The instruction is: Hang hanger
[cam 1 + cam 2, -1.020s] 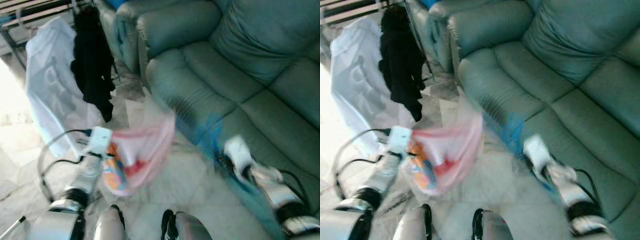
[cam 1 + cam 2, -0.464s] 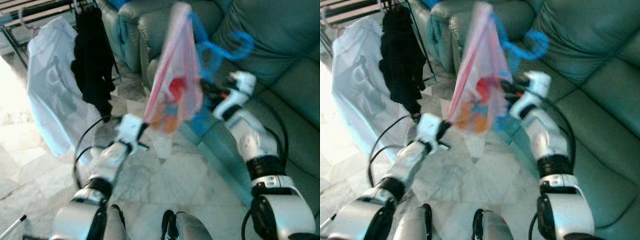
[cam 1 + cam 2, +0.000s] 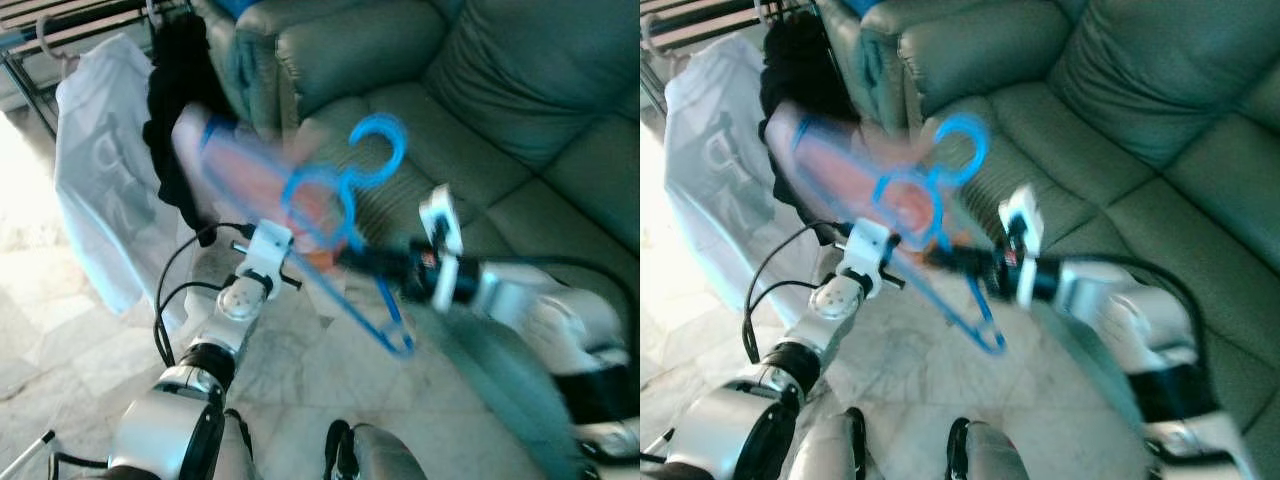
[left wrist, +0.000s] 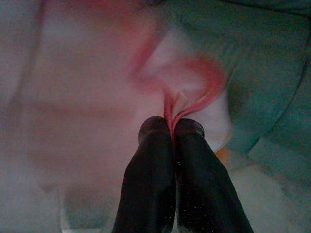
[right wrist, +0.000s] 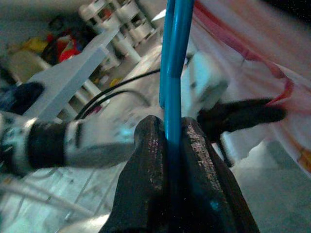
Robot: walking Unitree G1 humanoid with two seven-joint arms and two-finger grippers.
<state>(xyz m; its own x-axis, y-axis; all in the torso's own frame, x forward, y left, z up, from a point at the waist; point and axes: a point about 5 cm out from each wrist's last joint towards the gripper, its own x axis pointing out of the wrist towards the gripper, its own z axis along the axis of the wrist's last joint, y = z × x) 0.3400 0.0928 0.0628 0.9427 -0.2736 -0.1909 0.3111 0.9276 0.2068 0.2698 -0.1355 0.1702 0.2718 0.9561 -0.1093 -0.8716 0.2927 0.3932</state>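
Hanger [image 3: 352, 215], blue plastic, is held mid-air in front of the sofa [image 3: 500, 120], its bar clamped between the closed fingers of the right pincer [image 5: 174, 127]; the left pincer [image 4: 171, 127] is closed on a fold of the pink garment [image 3: 235, 165]. For a clean hang, keep the hook upright and carry it far-left to the rack [image 3: 70, 25], where a white shirt [image 3: 100, 170] and black garment [image 3: 180, 130] hang. No containers are visible.

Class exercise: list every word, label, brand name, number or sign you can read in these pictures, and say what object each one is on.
No text can be read.
White shirt on the rack: a faint grey print, too blurred to read.
Pink garment pinched by the left gripper: a coloured patch, smeared by motion.
Blue hanger clamped in the right gripper: no marking visible.
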